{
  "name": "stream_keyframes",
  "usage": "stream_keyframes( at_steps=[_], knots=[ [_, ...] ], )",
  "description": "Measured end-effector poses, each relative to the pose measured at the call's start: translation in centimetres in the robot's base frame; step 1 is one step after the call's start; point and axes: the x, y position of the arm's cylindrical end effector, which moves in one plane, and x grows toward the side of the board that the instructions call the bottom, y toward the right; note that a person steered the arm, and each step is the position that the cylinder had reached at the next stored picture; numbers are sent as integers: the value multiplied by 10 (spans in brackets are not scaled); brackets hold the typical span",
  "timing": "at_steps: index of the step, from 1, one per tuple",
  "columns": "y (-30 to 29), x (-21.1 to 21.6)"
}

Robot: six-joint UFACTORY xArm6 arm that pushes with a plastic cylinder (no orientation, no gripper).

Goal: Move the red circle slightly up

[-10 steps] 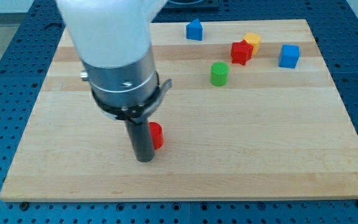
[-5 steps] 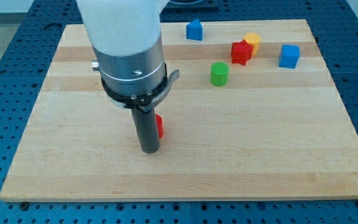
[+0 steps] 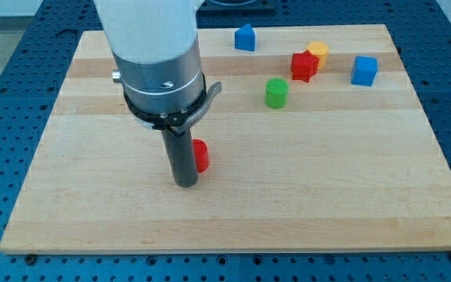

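Observation:
The red circle [image 3: 201, 156] lies on the wooden board [image 3: 327, 180], left of the middle, partly hidden behind my dark rod. My tip [image 3: 185, 184] rests on the board just below and to the left of the red circle, touching or nearly touching it. The arm's grey and white body covers the board above the rod.
A green cylinder [image 3: 276, 92] stands right of the middle. A red block [image 3: 304, 66] and a yellow block [image 3: 317, 53] sit together at the upper right. A blue cube [image 3: 364, 70] is farther right. A blue house-shaped block [image 3: 245, 37] is near the top edge.
The rod first moved right and up, then slightly left. The red circle has shifted a little up the board, from about mid-rod height to higher.

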Motion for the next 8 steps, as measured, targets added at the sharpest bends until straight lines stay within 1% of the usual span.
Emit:
stream_keyframes(
  at_steps=[1,8],
  knots=[
    [0,-16],
    [-3,-19]
  ],
)
